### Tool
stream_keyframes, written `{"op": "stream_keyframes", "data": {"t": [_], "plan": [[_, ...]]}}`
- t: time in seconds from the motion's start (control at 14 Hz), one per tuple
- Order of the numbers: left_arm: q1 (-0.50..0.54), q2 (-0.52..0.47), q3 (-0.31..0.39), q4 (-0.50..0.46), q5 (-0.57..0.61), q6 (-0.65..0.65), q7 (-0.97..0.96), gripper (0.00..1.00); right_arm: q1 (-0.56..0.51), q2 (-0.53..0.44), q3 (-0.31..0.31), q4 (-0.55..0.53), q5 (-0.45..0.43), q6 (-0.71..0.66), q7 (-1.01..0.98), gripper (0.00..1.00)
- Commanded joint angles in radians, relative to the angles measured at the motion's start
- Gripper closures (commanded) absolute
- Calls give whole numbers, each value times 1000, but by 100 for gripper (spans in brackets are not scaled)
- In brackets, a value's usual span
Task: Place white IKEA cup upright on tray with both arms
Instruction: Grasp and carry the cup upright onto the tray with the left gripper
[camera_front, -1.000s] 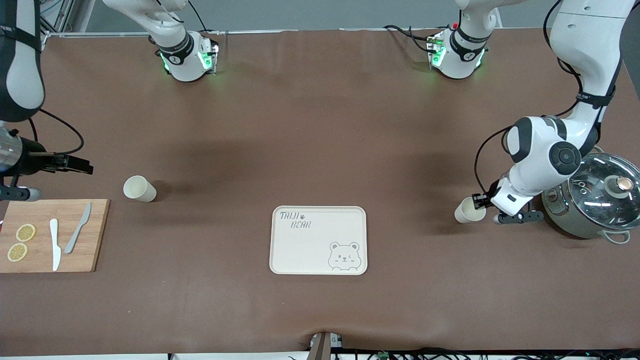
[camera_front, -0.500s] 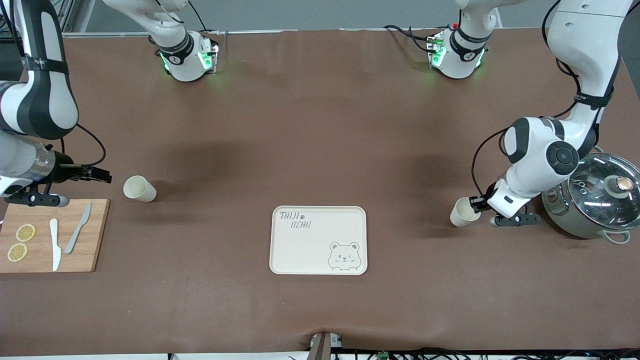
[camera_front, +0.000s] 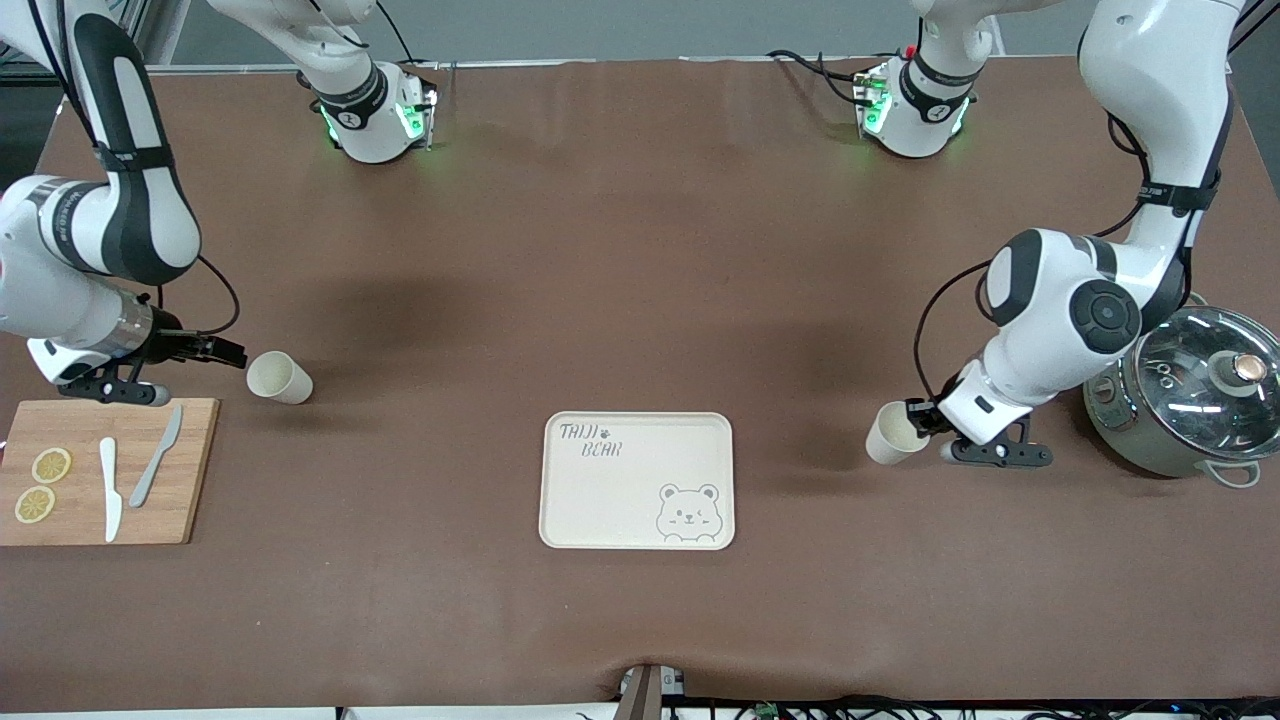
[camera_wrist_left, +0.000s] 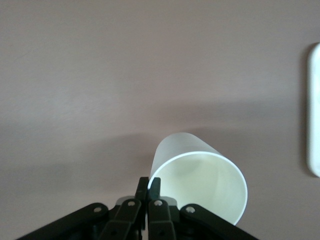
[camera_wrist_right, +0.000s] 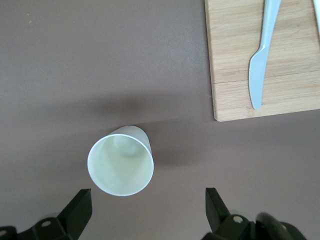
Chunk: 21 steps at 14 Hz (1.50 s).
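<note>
A white cup (camera_front: 893, 433) hangs tilted in my left gripper (camera_front: 918, 417), low over the table between the pot and the cream "TAIJI BEAR" tray (camera_front: 637, 480). In the left wrist view my left gripper (camera_wrist_left: 149, 186) is shut on the rim of this cup (camera_wrist_left: 200, 172), and the tray's edge (camera_wrist_left: 314, 110) shows. A second white cup (camera_front: 278, 378) stands upright near the cutting board, its mouth up. In the right wrist view my right gripper (camera_wrist_right: 147, 207) is open and empty, just short of that cup (camera_wrist_right: 121, 160).
A wooden cutting board (camera_front: 190, 470) with two lemon slices (camera_front: 42, 485) and two pale knives (camera_front: 110, 488) lies at the right arm's end; it also shows in the right wrist view (camera_wrist_right: 235, 65). A steel pot with a glass lid (camera_front: 1195, 400) stands at the left arm's end.
My left gripper has carried its cup away from the pot toward the tray. My right arm has swung in, bringing its open gripper close to the standing cup.
</note>
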Motion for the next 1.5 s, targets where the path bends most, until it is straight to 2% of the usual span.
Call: {"op": "stream_keyframes", "data": {"t": [0.0,0.14,0.5,0.57,0.86,1.07,1.14,1.29,1.43], "plan": [[-74,44,-1,77,-9,-25,-67,100,-21,-24,15,-95,12,116,-5,0],[-146,88,-1,154,-9,-46,-174,100,-18,-16,15,-108,12,142,-6,0],[-301,229,4,376,-2,-138,-410,100,-20,31,17,-106,14,171,-5,30],[-324,255,5,405,-2,-140,-444,100,-21,44,17,-106,24,179,-5,30],[-399,349,18,507,1,-138,-547,100,-17,88,18,-108,61,222,-6,42],[-433,378,39,502,9,-134,-561,100,-17,104,18,-108,61,240,-5,88],[-442,387,53,501,9,-134,-561,100,-15,104,18,-106,61,240,-5,100],[-449,407,71,501,9,-132,-563,100,-14,104,18,-100,61,239,-5,100],[-449,417,74,502,9,-129,-586,90,-11,102,20,-94,61,228,-6,100]]}}
